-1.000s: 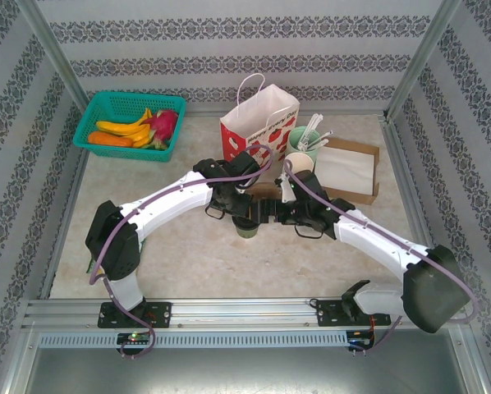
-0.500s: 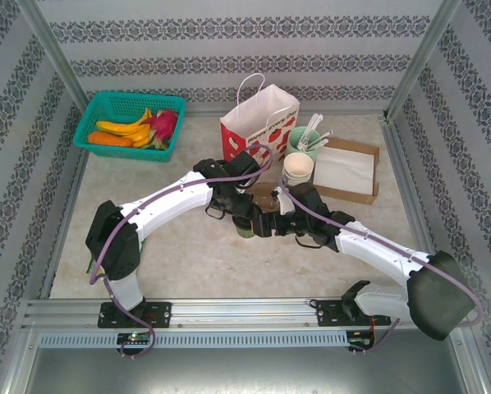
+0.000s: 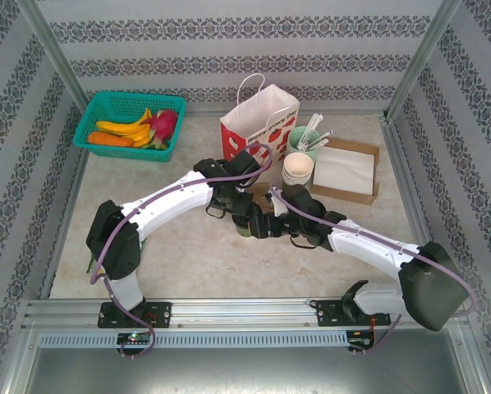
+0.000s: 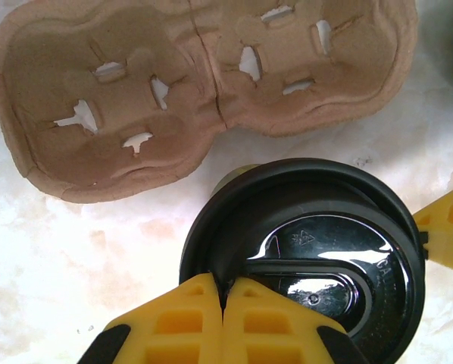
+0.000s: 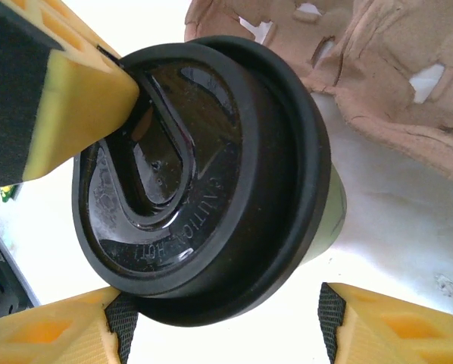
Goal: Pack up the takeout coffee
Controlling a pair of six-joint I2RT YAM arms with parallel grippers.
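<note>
The takeout coffee (image 5: 323, 216) is found upright on the tabletop (image 4: 45, 265), beside the pulp carrier (image 4: 135, 98). The left tool (image 4: 225, 292) is pressed together on its lid (image 4: 310, 227); the right tool (image 5: 226, 322) is spread astride it. Closure below the lid is advised.

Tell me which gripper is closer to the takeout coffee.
Left. The left gripper, shut, has its fingertips on the lid rim of the takeout coffee. The right gripper straddles the cup, jaws open, with a gap beside one finger.
</note>
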